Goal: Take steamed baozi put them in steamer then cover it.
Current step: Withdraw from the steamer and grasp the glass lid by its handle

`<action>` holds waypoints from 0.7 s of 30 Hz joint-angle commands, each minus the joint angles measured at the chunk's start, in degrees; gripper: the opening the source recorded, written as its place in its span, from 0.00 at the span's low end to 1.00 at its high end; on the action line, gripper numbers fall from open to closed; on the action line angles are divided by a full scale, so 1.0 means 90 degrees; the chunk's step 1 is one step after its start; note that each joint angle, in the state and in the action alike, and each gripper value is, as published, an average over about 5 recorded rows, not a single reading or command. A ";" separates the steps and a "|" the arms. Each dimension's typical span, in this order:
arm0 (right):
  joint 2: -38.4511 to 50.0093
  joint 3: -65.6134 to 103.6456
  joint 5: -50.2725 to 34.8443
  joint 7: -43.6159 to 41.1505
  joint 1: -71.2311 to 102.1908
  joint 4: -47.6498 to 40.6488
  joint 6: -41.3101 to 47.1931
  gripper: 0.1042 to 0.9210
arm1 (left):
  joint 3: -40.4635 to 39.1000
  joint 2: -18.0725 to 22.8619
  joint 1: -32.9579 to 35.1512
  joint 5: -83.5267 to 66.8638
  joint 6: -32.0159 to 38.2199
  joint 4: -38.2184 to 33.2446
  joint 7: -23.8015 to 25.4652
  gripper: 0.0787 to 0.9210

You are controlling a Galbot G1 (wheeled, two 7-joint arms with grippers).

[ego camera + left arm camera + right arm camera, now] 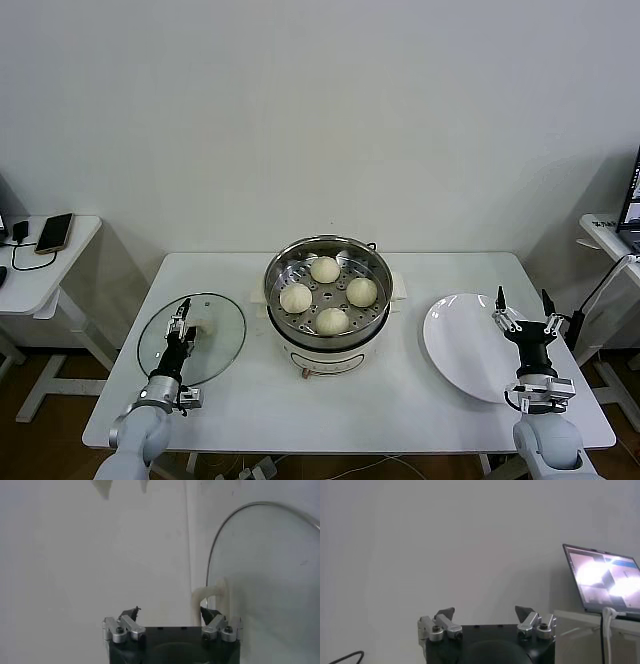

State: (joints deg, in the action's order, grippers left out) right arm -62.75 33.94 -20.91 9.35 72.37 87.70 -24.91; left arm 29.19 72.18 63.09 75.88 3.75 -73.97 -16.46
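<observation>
All four steamed baozi [327,294] are seen on the perforated tray of the steamer [328,300] at the centre of the worktop [250,400], so the covering step is judged to be in hand. The glass cover [192,338] lies flat at 9 o'clock of the steamer, and its white handle [203,327] is straddled by the released left pincer [182,321], not yet gripped; its long axis cannot be told. Next, closing on the handle and a level lift toward 3 o'clock are called for, while the right pincer [522,315] is held released above the white plate [462,345].

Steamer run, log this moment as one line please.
baozi: four in steamer | cover: on table, off pot | left gripper: open at cover handle | right gripper: open, over plate
</observation>
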 commanded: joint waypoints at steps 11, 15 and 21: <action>-0.0031 0.0009 0.0059 0.0019 -0.0055 0.0014 0.0014 0.88 | 0.0011 -0.0008 -0.0285 -0.0228 -0.0012 0.0384 0.0080 0.49; -0.0040 0.0009 0.0061 0.0012 -0.0060 0.0004 0.0001 0.88 | 0.0078 -0.0067 -0.0088 -0.0518 -0.0124 -0.0249 0.0223 0.35; -0.0084 0.0003 0.0077 -0.0004 -0.0074 -0.0032 -0.0036 0.88 | 0.0260 -0.0328 0.0259 -0.0928 -0.0364 -0.1657 0.0523 0.16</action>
State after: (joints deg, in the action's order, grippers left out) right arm -63.28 33.96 -20.36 9.37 71.74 87.57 -25.08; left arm 30.03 71.30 62.21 72.72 2.75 -73.76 -14.62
